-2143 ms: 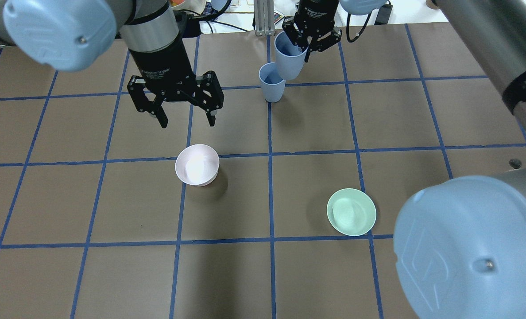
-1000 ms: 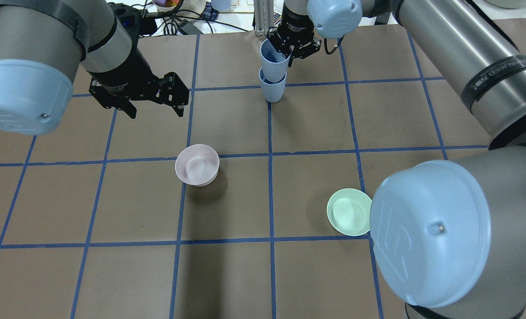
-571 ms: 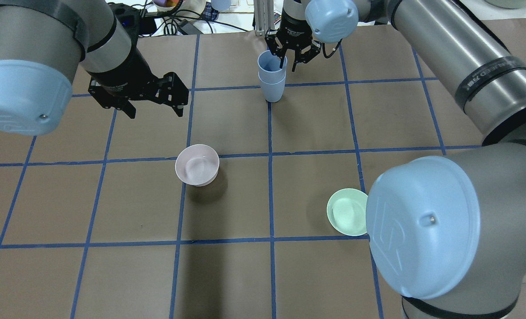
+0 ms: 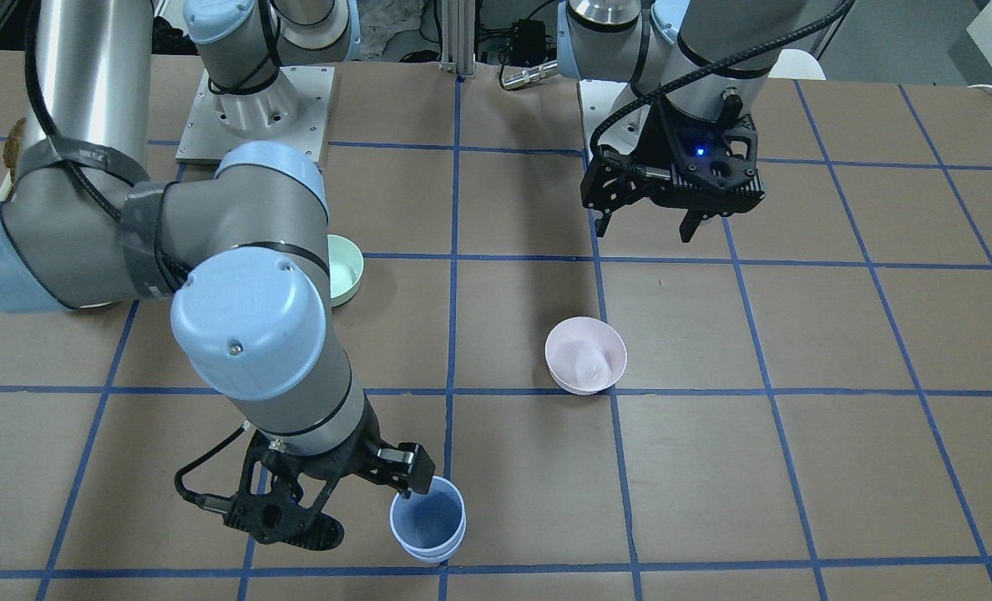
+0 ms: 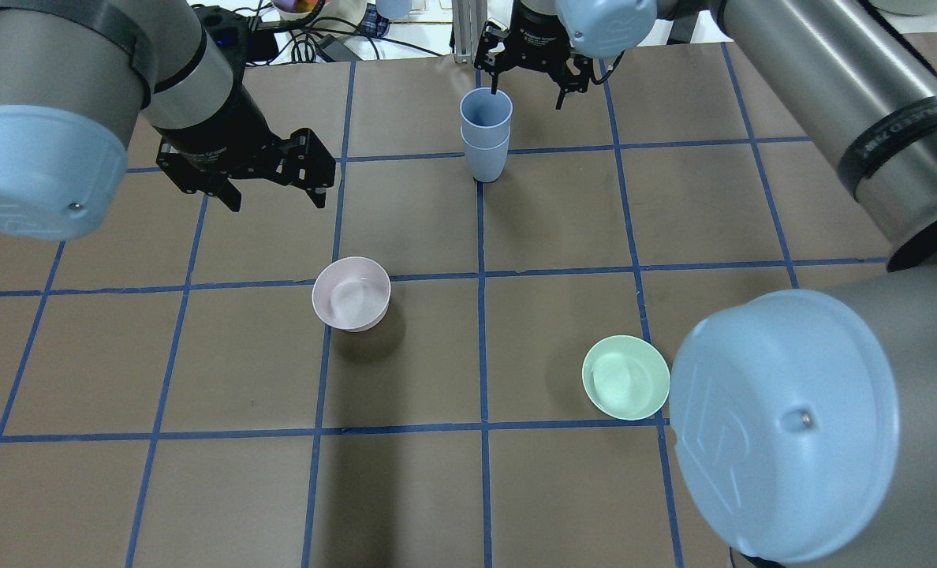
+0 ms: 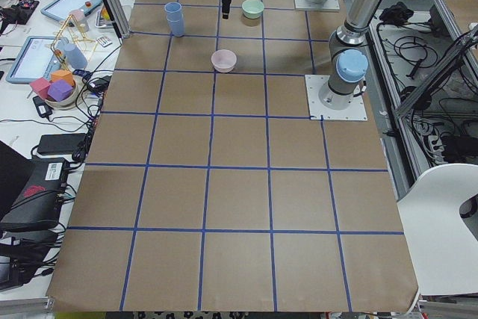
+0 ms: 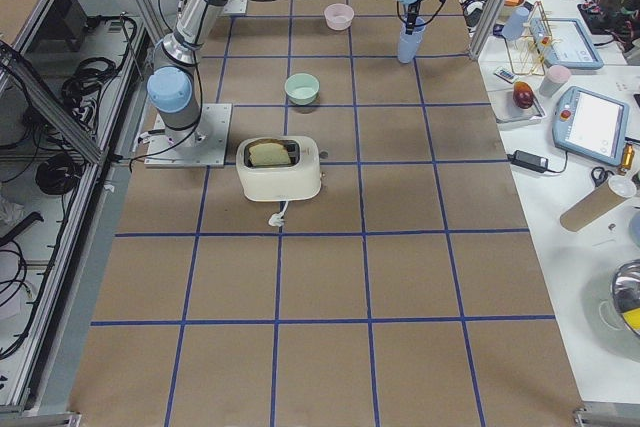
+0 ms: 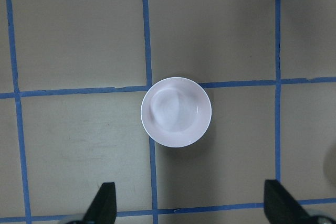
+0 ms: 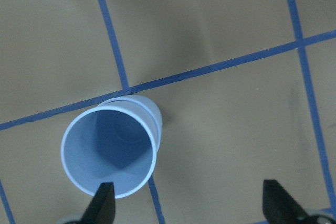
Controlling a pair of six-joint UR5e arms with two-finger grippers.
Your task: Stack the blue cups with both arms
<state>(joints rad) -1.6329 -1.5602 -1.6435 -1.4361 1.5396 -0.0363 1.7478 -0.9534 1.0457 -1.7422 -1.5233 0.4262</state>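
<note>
The two blue cups [image 5: 485, 130] stand nested, one inside the other, upright on a blue tape line at the far middle of the table; they also show in the front view [image 4: 427, 522] and the right wrist view [image 9: 110, 150]. My right gripper [image 5: 526, 88] is open and empty, just beyond and above the stack, with one finger close to the upper rim [image 4: 371, 509]. My left gripper [image 5: 275, 197] is open and empty, well to the left of the cups and high above the table [image 4: 644, 229].
A pale pink bowl [image 5: 351, 293] sits near the table's middle, under my left gripper's view [image 8: 176, 112]. A mint-green bowl [image 5: 625, 377] sits near the right arm's elbow. A toaster [image 7: 280, 168] stands by the right arm's base. Operators' gear lies beyond the far edge.
My right gripper lowered its held cup into the standing cup, opened and let go, then drew up and back. My left gripper moved left early on and then stayed still.
</note>
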